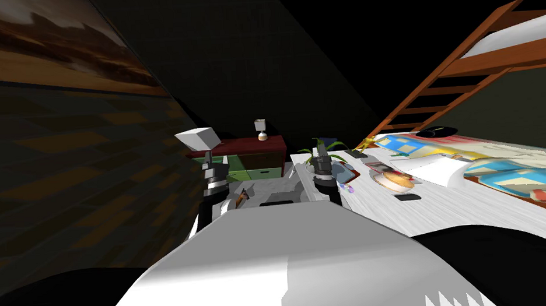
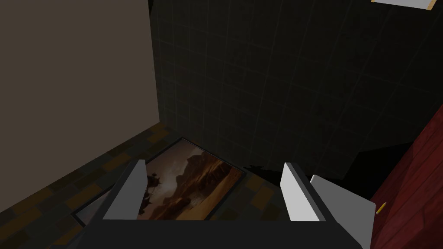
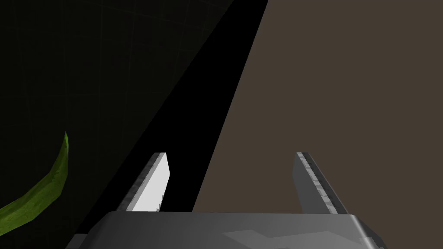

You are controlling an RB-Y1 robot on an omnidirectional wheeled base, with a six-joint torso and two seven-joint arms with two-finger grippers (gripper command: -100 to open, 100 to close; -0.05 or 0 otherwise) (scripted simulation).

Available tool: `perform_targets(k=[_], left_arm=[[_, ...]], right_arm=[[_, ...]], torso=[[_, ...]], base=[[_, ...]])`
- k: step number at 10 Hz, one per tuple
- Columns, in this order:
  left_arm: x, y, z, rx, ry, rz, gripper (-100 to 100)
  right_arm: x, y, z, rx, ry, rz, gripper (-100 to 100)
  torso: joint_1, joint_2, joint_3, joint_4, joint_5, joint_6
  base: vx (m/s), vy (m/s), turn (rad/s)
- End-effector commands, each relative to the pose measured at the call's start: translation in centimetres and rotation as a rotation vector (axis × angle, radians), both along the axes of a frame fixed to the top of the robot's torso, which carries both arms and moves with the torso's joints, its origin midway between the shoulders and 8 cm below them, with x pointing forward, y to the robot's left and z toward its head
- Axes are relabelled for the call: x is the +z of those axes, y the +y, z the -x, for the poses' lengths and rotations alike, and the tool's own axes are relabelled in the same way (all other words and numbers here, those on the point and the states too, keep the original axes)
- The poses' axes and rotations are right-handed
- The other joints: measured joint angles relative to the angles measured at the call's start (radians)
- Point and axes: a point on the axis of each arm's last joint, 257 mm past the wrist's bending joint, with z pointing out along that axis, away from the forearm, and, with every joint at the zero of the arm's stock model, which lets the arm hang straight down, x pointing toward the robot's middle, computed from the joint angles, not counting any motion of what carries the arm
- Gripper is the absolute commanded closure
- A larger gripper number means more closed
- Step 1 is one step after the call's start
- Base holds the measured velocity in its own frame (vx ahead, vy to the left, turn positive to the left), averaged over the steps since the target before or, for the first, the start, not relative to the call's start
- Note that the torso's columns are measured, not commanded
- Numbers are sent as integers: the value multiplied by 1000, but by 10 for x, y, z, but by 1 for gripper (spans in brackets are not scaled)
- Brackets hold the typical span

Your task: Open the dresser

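We see a dim room. In the head view the patterned wall point(image 1: 46, 189) on our left lies in deep shade, while the white counter point(image 1: 461, 208) on our right is the brightest patch and evenly lit. The wide lens rolls the view and splays the walls toward the corners. The dresser point(image 1: 249, 161) ahead sits in low light. In the right wrist view one finger point(image 3: 153, 190) of the right tool point(image 3: 230, 154) catches light and the other is grey. Edges are crisp throughout.
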Motion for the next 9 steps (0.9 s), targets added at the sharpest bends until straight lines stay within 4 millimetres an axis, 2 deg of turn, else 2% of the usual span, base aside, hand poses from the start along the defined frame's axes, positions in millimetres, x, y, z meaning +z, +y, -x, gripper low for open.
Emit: perform_targets(k=[1,9], left_arm=[[0,0,0,0,0,0,0],[0,0,0,0,0,0,0]], right_arm=[[0,0,0,0,0,0,0],[0,0,0,0,0,0,0]], torso=[[0,40,-82,41,0,0],[0,618,-1234,617,0,0]], base=[[0,0,0],[0,0,0]])
